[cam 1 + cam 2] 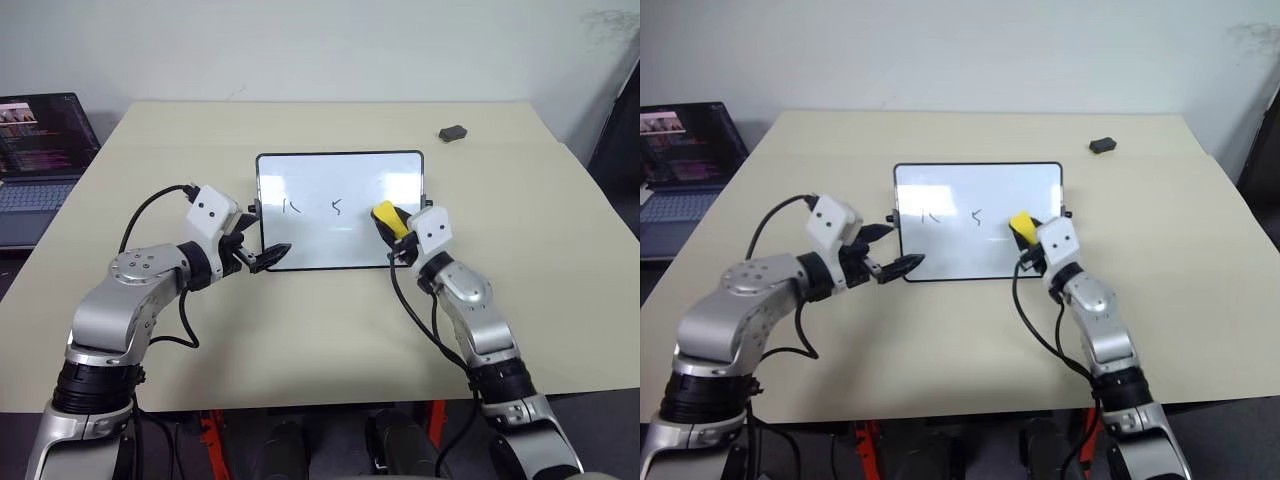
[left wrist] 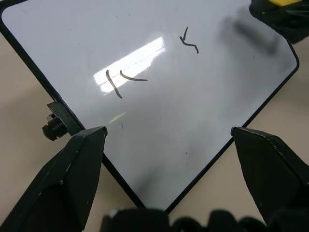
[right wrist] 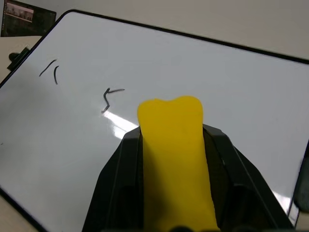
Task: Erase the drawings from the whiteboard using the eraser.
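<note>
My right gripper point(image 3: 176, 159) is closed on the eraser point(image 3: 175, 145); its two black fingers press the yellow block from both sides, and the rounded yellow end sticks out past them. In the head views I see this gripper at the right part of the whiteboard point(image 1: 340, 175), with the eraser over the white surface near the right edge. I cannot tell if the eraser touches the surface.

My left gripper point(image 2: 169, 140) is open wide and holds nothing. Its fingers point(image 2: 72, 169) stand apart on both sides of the near left corner of the whiteboard, and in the left eye view the gripper sits just beside the lower left edge of the frame.

The drawings point(image 1: 337, 207) are on the left half and the middle of the whiteboard: two short strokes close together, and to the right of them one squiggle like a digit. The eraser is to the right of this squiggle, apart from it.

The whiteboard stands propped up in the middle of the beige bench point(image 1: 300, 330). A small dark lump point(image 1: 453, 132) lies far back on the right side of the bench. A laptop point(image 1: 40, 150) stands beyond the left edge.
</note>
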Robot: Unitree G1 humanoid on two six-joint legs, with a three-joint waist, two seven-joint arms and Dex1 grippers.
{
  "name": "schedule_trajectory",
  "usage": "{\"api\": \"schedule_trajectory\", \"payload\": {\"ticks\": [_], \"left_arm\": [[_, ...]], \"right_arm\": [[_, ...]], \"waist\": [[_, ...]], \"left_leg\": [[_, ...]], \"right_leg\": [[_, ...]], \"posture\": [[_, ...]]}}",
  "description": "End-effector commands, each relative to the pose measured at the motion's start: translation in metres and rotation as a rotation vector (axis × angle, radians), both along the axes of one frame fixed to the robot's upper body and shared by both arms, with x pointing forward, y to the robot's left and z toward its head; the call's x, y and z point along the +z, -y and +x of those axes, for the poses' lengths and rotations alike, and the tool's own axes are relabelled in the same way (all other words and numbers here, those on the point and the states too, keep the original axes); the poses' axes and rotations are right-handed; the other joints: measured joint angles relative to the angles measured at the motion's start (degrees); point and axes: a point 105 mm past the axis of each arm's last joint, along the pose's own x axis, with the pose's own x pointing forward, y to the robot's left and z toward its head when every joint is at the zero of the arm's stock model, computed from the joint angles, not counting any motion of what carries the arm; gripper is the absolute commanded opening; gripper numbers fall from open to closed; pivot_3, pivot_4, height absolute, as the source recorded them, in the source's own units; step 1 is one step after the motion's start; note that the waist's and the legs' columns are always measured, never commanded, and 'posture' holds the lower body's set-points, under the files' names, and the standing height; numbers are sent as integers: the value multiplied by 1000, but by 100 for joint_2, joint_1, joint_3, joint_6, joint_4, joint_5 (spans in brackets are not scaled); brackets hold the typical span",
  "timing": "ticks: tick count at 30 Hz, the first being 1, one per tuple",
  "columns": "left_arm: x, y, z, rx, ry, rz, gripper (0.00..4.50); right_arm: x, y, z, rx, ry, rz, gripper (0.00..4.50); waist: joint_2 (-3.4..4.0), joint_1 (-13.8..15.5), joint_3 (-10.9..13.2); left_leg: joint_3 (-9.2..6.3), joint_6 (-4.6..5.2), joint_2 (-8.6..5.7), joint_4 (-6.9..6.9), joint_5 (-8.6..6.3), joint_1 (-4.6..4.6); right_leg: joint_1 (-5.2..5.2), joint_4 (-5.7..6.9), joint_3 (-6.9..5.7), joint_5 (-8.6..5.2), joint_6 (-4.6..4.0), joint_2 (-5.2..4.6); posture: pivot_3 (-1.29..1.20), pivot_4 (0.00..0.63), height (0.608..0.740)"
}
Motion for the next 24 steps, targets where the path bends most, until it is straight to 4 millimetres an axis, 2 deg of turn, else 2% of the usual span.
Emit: {"api": "schedule_trajectory", "payload": {"ticks": [1, 7, 12, 15, 21, 24], "left_arm": [[18, -7, 4, 37, 75, -6, 4500], [13, -10, -3, 1, 37, -16, 4500], [9, -23, -5, 22, 18, 27, 4500], [9, -25, -5, 31, 19, 32, 4500], [11, -24, -8, 29, 25, 30, 4500], [12, -27, -8, 41, 30, 33, 4500]], "right_arm": [[27, -8, 8, -4, 99, 11, 1284], [44, -25, 29, -11, 158, -28, 1284], [37, -43, 41, 25, 149, -85, 1284], [17, -55, 42, 72, 85, -137, 1284], [-51, -58, 26, 167, -89, -292, 1284], [-62, -53, 22, 161, -128, -295, 1284]], "waist": [[0, 6, 0], [1, 5, 1], [2, -12, 1], [2, -10, 1], [0, -8, -1], [0, -9, -1]], "left_leg": [[-3, 0, 0, 0, 0, 0], [0, 0, -2, -1, 0, -3], [0, -1, 0, -6, 0, -3], [0, -1, 0, -7, -1, -3], [-1, -1, -1, -4, -1, 4], [-4, 0, -1, 0, 0, 21]], "right_leg": [[0, 0, -3, 0, 0, 1], [0, -2, -2, 1, -1, -3], [-3, -2, -3, 1, -2, -3], [-5, -1, -3, 1, -3, -3], [3, 3, -3, 1, -3, -6], [19, 7, -5, 1, -3, -5]], "posture": [[0, 150, 740], [0, 150, 740], [0, 150, 740], [0, 150, 740], [0, 150, 740], [0, 150, 740]]}}
